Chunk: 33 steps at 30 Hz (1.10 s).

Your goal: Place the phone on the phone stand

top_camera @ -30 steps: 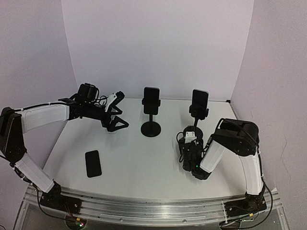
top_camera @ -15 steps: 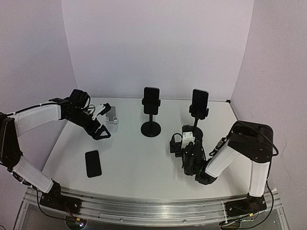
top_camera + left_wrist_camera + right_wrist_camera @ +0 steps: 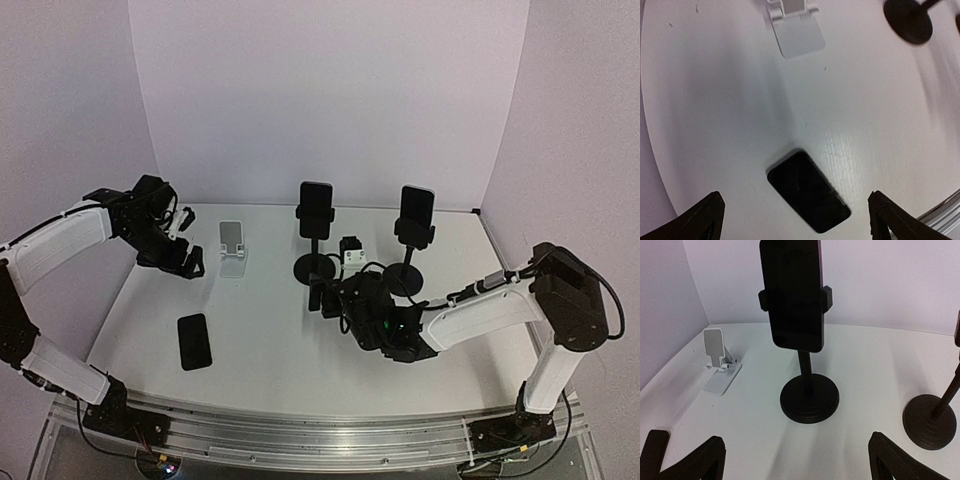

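Observation:
A black phone (image 3: 194, 341) lies flat on the white table at the front left; it also shows in the left wrist view (image 3: 807, 191). A small white folding phone stand (image 3: 232, 247) sits empty at the back left, and shows in the left wrist view (image 3: 797, 30) and the right wrist view (image 3: 720, 362). My left gripper (image 3: 182, 264) is open and empty, left of the white stand and above the table; in its wrist view (image 3: 796, 222) the phone lies just ahead of the fingers. My right gripper (image 3: 322, 296) is open and empty, raised near the middle black stand, as its wrist view (image 3: 797, 460) shows.
Two black pedestal stands each hold a black phone: one in the middle (image 3: 316, 218) with a round base (image 3: 809, 399), one to the right (image 3: 415, 218) with its base (image 3: 930, 421). Walls close the back and sides.
My left gripper has drawn back to the left, away from the white stand, which now sits alone on the table. My right arm has stretched left toward the middle black stand.

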{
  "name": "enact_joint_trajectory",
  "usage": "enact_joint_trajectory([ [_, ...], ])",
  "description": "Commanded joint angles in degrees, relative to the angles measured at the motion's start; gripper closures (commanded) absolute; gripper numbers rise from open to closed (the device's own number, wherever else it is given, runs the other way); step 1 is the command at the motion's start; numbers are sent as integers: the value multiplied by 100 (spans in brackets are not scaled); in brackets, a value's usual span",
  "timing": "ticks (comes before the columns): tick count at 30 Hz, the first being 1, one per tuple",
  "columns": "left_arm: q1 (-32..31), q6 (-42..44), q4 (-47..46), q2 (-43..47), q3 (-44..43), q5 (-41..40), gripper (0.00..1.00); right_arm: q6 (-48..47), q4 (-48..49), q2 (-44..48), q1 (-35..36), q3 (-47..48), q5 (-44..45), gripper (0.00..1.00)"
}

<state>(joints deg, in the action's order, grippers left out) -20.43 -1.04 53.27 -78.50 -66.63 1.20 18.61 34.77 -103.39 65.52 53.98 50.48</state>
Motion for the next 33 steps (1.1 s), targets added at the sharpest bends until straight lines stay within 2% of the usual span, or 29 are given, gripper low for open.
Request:
enact_joint_trajectory([
  [1,31,-2559,142,341,18,40,0,621,-1165,245,119,-2,-58,2],
  [4,-37,-3270,197,272,684,357,0,755,-1224,472,164,-206,-7,2],
  [9,-194,-3524,-264,-59,1082,13,0,952,-1392,719,240,-443,68,2],
  [19,-506,-3671,-841,-779,1599,-10,0,1757,-2253,982,294,-812,78,2],
  [30,-505,-3635,-1107,-1447,1799,247,1,1787,-2543,1220,309,-955,108,2],
  [33,-505,-3644,-1170,-1469,1842,229,6,1882,-2578,1297,312,-1021,157,2],
])
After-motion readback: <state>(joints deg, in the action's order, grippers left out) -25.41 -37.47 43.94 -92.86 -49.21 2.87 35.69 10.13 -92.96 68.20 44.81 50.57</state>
